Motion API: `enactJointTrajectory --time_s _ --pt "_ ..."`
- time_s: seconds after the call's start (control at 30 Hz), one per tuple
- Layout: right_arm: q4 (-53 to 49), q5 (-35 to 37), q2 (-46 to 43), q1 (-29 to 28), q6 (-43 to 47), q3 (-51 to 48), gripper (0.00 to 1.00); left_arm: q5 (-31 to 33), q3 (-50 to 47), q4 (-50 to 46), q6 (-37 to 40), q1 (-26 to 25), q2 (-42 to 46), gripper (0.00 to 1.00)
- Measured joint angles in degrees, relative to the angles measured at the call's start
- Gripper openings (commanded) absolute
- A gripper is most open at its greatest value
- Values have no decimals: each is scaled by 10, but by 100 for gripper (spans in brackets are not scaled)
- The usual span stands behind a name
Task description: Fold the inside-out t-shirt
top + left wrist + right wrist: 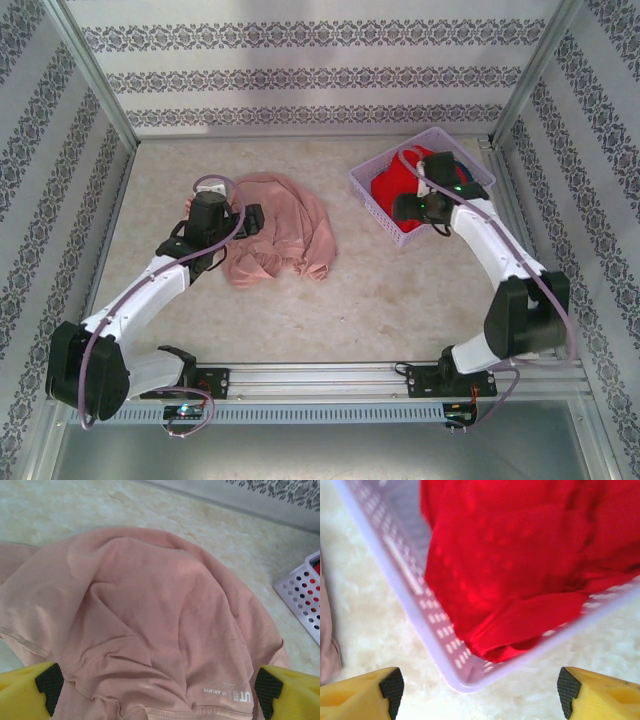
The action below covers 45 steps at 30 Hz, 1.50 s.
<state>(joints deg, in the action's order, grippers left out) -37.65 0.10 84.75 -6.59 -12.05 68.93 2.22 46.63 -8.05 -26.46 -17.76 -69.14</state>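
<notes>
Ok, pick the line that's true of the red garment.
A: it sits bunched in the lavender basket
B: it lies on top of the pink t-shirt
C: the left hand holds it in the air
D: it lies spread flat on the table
A: the red garment is bunched inside the lavender basket, apart from the pink t-shirt.

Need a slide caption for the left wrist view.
Open left tool poised over the crumpled salmon-pink t-shirt, printed neck label showing, lavender basket at right.
</notes>
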Motion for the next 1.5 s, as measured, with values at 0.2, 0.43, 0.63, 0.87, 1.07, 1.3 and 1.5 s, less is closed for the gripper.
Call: enactJointTrajectory --time_s 0.2,0.43,0.63,0.87,1.07,1.3,1.5 --pt "21 19 79 114 -78 -8 78 -12 0 10 0 -3 -24 100" --pt "38 -1 226 123 -109 74 27 -21 0 13 0 -3 -29 100" --pt "-11 35 285 163 -53 183 3 -20 0 15 0 -3 -29 100" --pt "-115 143 405 169 55 361 20 -20 -3 17 0 -3 -29 100" --pt "-122 294 430 169 96 449 60 -20 -3 17 0 -3 -29 100" --pt "-51 242 277 52 99 324 82 -20 -2 17 0 -3 -41 100" --pt "-11 120 299 -81 70 308 83 -20 0 15 3 -4 -54 100"
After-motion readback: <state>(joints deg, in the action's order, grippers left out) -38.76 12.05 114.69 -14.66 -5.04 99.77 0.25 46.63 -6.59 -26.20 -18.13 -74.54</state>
